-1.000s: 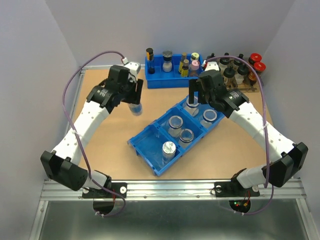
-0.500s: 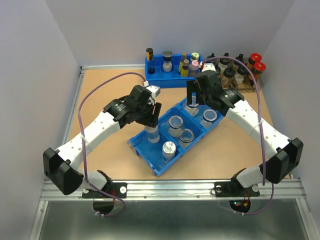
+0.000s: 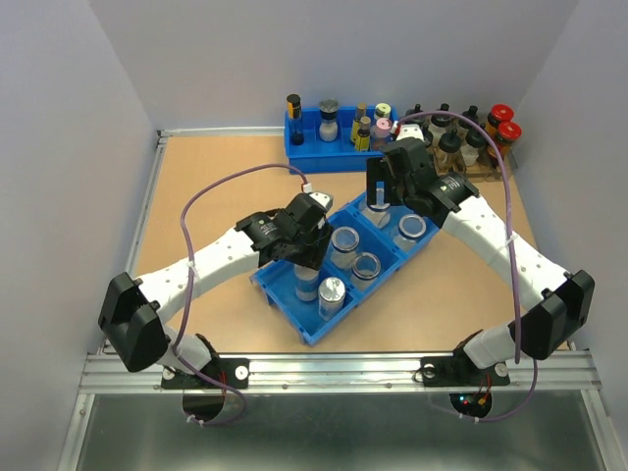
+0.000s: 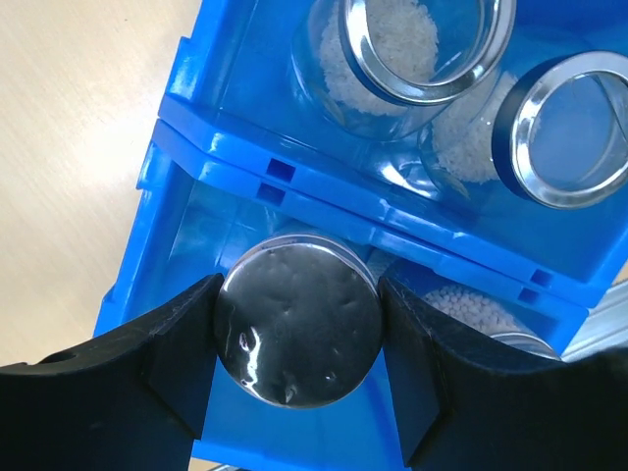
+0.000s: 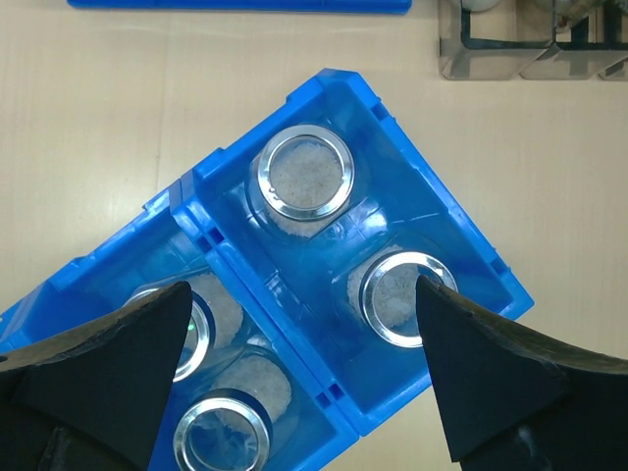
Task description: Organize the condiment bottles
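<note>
Silver-capped clear glass condiment jar is going into the blue plastic tray under the left tool, no longer over the desk; tool is gripping it, release pending. Right tool is gaping, empty.

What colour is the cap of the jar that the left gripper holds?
The jar has a shiny silver-grey cap; clearest in left wrist view.

Nothing legible from my remote station: I can read no text, brand or number on any jar or bin, and labels on the back-row bottles are too small to make out.
</note>
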`<move>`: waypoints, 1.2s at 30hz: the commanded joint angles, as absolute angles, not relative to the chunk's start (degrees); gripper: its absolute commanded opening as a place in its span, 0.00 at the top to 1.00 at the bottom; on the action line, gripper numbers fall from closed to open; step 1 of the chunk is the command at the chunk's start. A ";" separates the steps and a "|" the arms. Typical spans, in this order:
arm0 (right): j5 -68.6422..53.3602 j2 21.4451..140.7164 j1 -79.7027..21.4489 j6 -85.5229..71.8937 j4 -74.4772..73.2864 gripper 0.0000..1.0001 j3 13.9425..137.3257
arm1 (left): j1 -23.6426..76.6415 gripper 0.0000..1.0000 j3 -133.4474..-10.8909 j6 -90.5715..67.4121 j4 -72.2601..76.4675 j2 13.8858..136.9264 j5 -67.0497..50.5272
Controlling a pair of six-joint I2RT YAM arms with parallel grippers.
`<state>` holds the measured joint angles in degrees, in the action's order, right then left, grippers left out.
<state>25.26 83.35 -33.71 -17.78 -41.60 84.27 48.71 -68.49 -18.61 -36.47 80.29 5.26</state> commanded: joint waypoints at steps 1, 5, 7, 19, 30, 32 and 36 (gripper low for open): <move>25.49 83.14 -33.22 -18.54 -40.08 0.00 83.23 | 49.83 1.00 -67.85 -22.23 -26.02 78.40 9.49; 25.49 82.97 -33.22 -18.63 -39.99 0.00 82.88 | 51.50 1.00 -66.54 -23.73 -24.18 77.61 11.69; 25.40 82.97 -33.22 -18.55 -39.90 0.00 82.62 | 52.55 1.00 -65.75 -24.87 -23.91 77.26 11.95; 23.82 83.50 -33.13 -18.54 -39.73 0.00 83.06 | 54.93 0.16 -62.49 -29.27 -24.96 73.65 12.92; 19.35 82.62 -33.13 -18.46 -39.46 0.00 84.99 | 54.84 0.01 -68.28 -31.02 -32.51 72.69 18.27; 16.72 82.09 -33.13 -18.28 -39.11 0.00 85.17 | 54.84 0.01 -70.66 -30.68 -32.61 71.64 18.89; 13.54 80.42 -33.14 -18.19 -38.32 0.00 84.90 | 54.76 0.01 -75.14 -28.83 -30.59 69.61 19.86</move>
<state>17.56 83.57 -33.43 -18.00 -41.56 84.25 54.65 -69.58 -29.74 -32.05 73.93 16.67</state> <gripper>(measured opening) 0.998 0.985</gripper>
